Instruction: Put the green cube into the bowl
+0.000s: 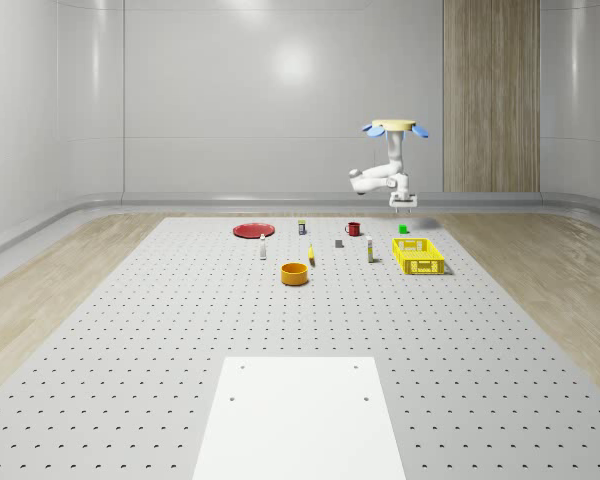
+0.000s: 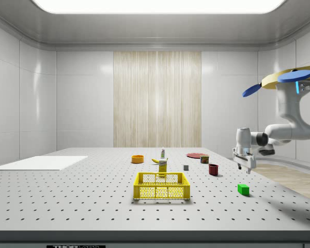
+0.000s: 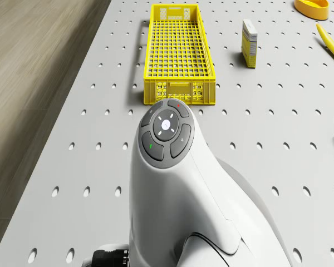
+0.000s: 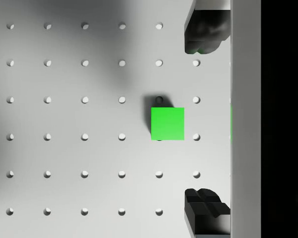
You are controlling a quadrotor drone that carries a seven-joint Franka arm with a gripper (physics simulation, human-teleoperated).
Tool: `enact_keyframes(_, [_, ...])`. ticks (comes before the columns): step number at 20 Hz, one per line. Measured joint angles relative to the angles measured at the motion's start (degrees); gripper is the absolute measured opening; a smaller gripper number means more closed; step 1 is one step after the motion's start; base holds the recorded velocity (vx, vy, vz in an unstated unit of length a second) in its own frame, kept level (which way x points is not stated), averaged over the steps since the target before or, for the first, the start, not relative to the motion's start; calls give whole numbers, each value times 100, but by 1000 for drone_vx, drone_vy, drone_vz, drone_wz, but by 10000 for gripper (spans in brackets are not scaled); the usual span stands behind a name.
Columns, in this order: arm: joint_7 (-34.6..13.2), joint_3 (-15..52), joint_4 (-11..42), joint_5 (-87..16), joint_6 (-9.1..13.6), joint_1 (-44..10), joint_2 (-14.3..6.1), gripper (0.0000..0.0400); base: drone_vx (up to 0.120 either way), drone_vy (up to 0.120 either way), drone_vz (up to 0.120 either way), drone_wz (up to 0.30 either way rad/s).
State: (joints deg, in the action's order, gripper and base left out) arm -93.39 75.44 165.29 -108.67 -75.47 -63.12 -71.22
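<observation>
Nearest the wrist camera, the 2 dark fingertips point(image 4: 203, 37) frame the scene with a wide gap between them and nothing held: the gripper point(image 4: 203, 119) is released. Below them the green cube point(image 4: 167, 124) sits flat on the perforated table point(image 4: 64, 148), its faces square to the hole grid. It lies slightly off the line joining the fingertips, toward the open table side of the picture, so the coming descent needs a small sideways correction before the fingers can straddle it. Being a cube it has no long axis, and its sides already look parallel to the finger faces.

In the side view the gripper point(image 2: 245, 161) hangs clearly above the green cube point(image 2: 243, 189), apart from it, fingers pointing down. The drone point(image 2: 289, 78) hovers in the air above the far-right end of the table in that view, with the arm folded down and forward under it.

Further out, the yellow basket point(image 1: 418, 256) stands near the cube point(image 1: 404, 229), and the red mug point(image 1: 353, 229) lies on its other side. The orange bowl point(image 1: 295, 273), the target, sits well apart, toward the whole-scene view's left and nearer that camera. A banana point(image 1: 311, 256), what may be 2 small boxes, and a red plate point(image 1: 252, 230) lie between and beyond.

I judge the task at its approach stage: no grasp yet.
</observation>
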Motion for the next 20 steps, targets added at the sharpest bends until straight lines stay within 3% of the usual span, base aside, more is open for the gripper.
enact_keyframes(14, [-85, 78, -21, 154, -302, -92, -325, 400, 0, 0, -120, 0])
enact_keyframes(20, [-65, -229, -79, -100, -572, -93, -506, 400, 0, 0, -7, 0])
